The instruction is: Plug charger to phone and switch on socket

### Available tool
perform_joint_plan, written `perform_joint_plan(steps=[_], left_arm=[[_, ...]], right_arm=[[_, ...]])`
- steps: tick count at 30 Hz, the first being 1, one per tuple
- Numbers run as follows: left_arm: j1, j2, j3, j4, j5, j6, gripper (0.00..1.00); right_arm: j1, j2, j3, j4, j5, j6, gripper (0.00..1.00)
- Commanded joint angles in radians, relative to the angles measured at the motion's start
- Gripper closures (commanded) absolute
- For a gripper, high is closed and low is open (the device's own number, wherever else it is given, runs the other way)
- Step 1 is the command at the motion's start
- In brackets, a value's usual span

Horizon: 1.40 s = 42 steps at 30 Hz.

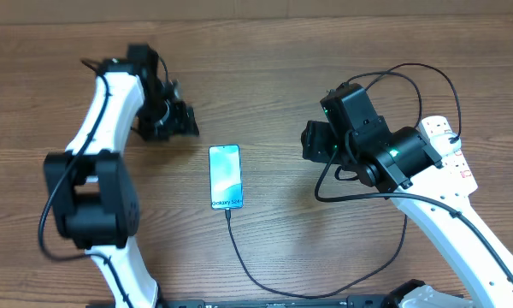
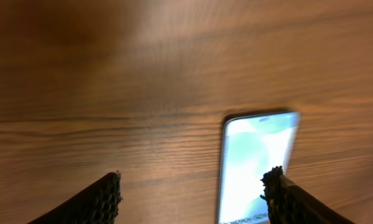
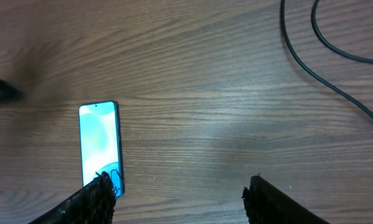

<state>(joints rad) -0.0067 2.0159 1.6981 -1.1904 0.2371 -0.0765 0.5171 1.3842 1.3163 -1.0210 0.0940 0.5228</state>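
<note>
Overhead: left gripper [image 1: 186, 122] open, empty, up-left of the phone [image 1: 225, 177]. Phone lies flat mid-table. Charger [image 1: 232, 231] meets its near edge and looks plugged, seating can't tell. Right gripper [image 1: 312, 141] open, empty. Socket [image 1: 445, 135] far right, partly under right arm [image 1: 462, 214]. Likely next: press switch straight down, don't shove the strip.

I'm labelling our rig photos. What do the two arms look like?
The left arm and right arm have white link shells with black joint housings and thin black cables looped alongside. The right shows small green lights. The jaws are black and rough-textured.
</note>
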Motion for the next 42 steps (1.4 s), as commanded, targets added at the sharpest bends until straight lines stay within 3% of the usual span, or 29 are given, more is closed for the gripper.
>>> perform_joint_plan(steps=[1, 4, 8, 15, 22, 25, 27, 30, 34, 38, 42], left_arm=[[-0.012, -0.223, 0.077, -0.019, -0.056, -0.052, 0.29], [-0.074, -0.422, 0.077, -0.045, -0.197, -0.077, 0.26], [-0.182, -0.604, 0.077, -0.093, -0.349, -0.113, 0.26], [-0.398, -0.860, 0.054, -0.155, -0.607, -0.241, 0.25], [-0.437, -1.022, -0.117, -0.137, -0.798, -0.298, 0.13], [-0.437, -1.044, -0.235, -0.058, -0.918, -0.295, 0.12], [-0.429, -1.043, -0.276, 0.023, -0.971, -0.254, 0.03], [-0.382, -1.035, -0.316, 0.230, -0.946, -0.145, 0.00], [-0.265, -0.990, -0.319, 0.460, -0.796, -0.019, 0.01], [-0.120, -0.930, -0.319, 0.576, -0.734, 0.049, 0.00], [0.010, -0.872, -0.319, 0.665, -0.734, 0.148, 0.00]], right_arm=[[-0.002, 0.001, 0.013, -0.019, 0.010, 0.001, 0.34], [-0.002, 0.001, 0.013, -0.033, 0.010, 0.001, 0.33], [-0.002, 0.001, 0.013, -0.031, 0.010, 0.001, 0.16], [-0.002, 0.001, 0.013, -0.055, 0.010, 0.000, 0.08], [-0.002, 0.001, 0.013, -0.082, 0.016, 0.000, 0.02], [-0.002, -0.011, 0.013, -0.113, 0.077, 0.001, 0.00], [-0.002, -0.026, 0.013, -0.135, 0.104, 0.001, 0.00], [-0.002, -0.060, 0.013, -0.149, 0.134, 0.001, 0.00], [-0.002, -0.109, 0.013, -0.169, 0.135, 0.001, 0.00], [-0.002, -0.148, 0.013, -0.222, 0.178, 0.011, 0.00], [-0.002, -0.194, 0.013, -0.283, 0.219, 0.142, 0.00]])
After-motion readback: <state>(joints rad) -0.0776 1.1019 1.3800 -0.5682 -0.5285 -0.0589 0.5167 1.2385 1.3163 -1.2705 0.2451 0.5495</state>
